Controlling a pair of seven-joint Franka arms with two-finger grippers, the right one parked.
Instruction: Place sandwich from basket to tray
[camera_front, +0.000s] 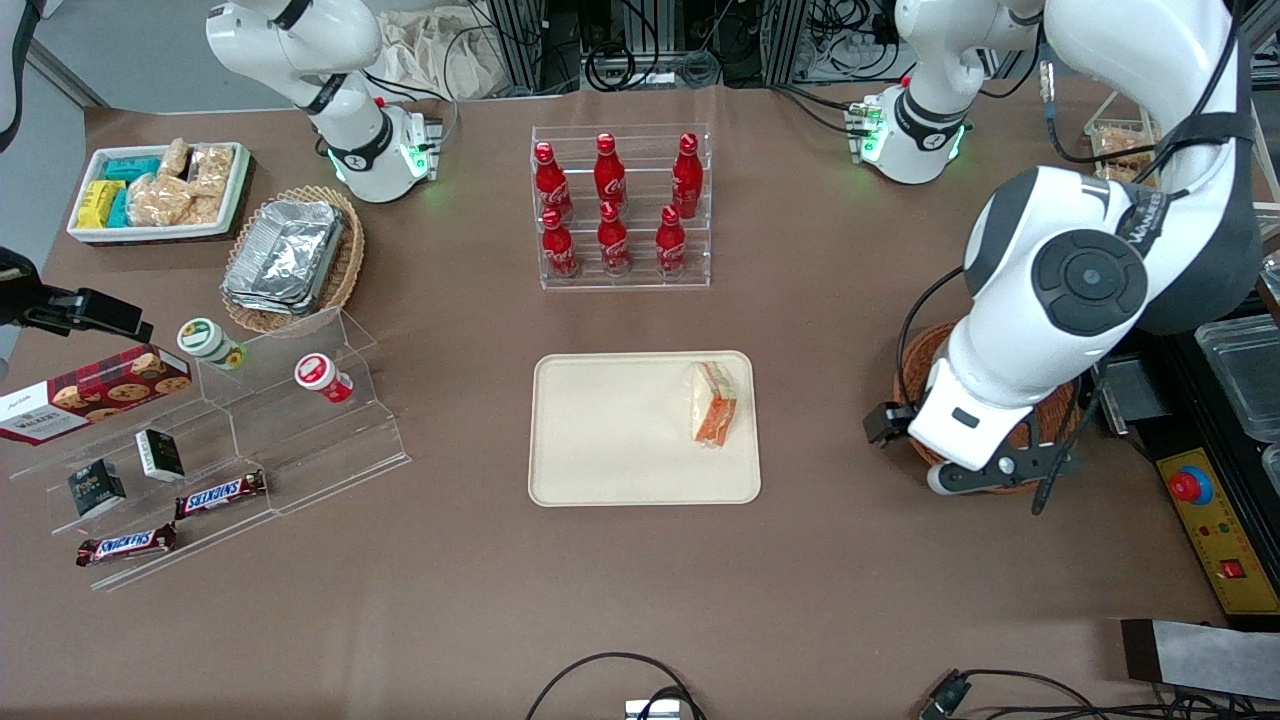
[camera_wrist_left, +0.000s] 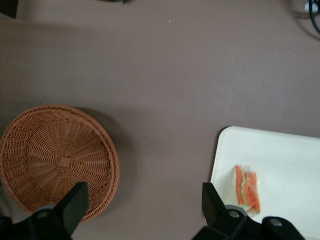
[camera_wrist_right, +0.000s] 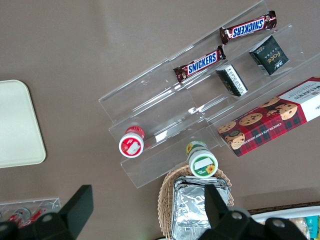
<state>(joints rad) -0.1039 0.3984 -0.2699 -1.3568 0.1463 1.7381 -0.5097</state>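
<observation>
One sandwich (camera_front: 713, 403) on one tray (camera_front: 610, 440), one empty basket (camera_wrist_left: 55, 160), gripper (camera_wrist_left: 145, 205) above table between them, jaws wide apart, holding nothing

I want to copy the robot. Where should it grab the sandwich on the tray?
Probably across the two flat bread faces of the sandwich, coming from above: it stands on edge on the tray, filling up. The hand is open, above the table between basket and tray.
</observation>
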